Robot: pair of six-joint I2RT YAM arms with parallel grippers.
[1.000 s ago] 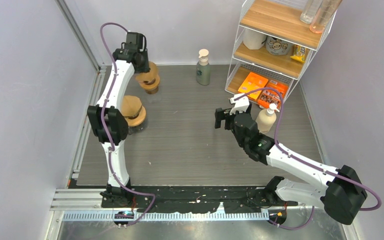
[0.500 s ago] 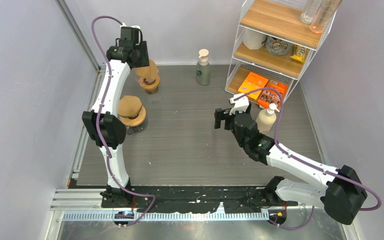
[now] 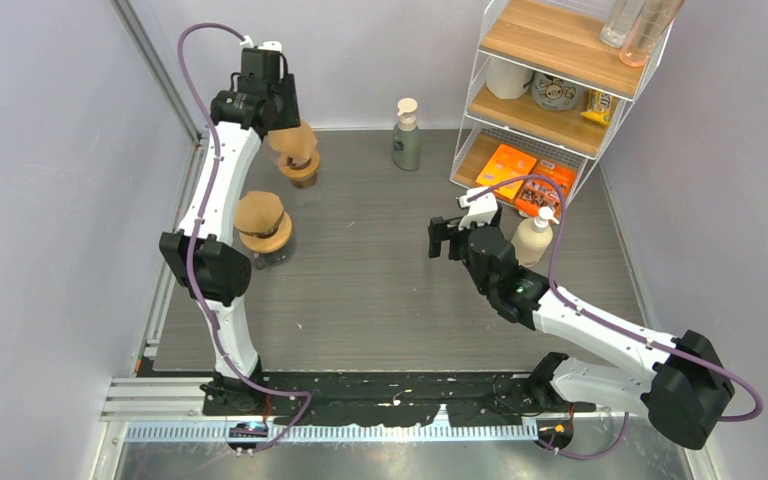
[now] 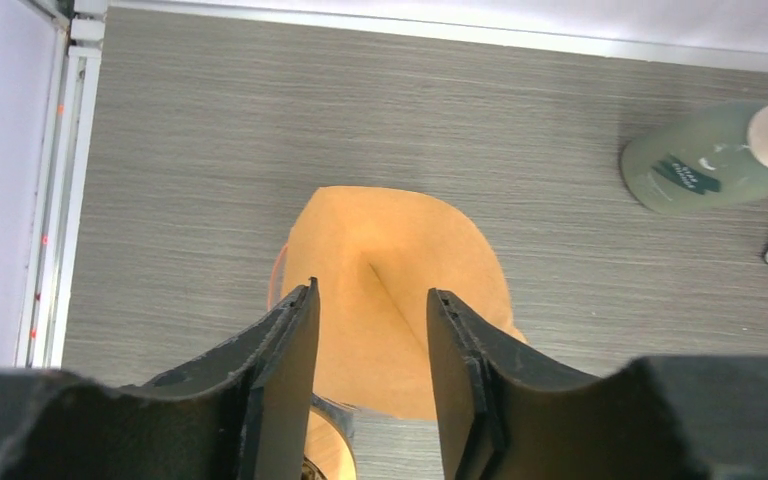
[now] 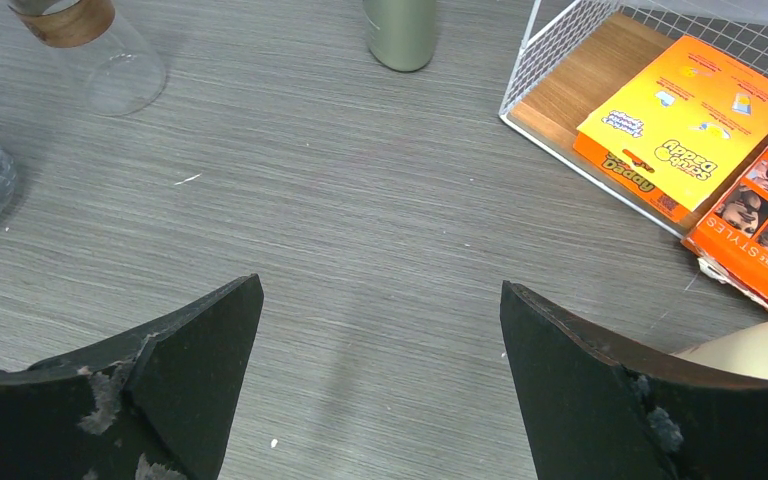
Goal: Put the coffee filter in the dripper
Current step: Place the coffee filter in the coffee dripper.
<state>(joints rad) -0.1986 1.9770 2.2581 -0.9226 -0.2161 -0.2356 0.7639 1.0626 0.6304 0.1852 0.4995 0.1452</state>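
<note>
left pincer (image 4: 371,290) off the filter, backing away

its fingers stand parted and grip nothing. over the last second my left arm has drawn up and back, while the filter (image 4: 400,250) kept its place, open end up in the dripper (image 3: 304,177) at the back left of the table (image 3: 380,300), leaning a little. i judge it placed. my right pincer (image 5: 380,283) hangs spread wide, holding nothing.

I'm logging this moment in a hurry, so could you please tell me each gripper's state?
Left gripper: open, holding nothing; the filter lies beyond its fingertips.
Right gripper: open, holding nothing.
</note>
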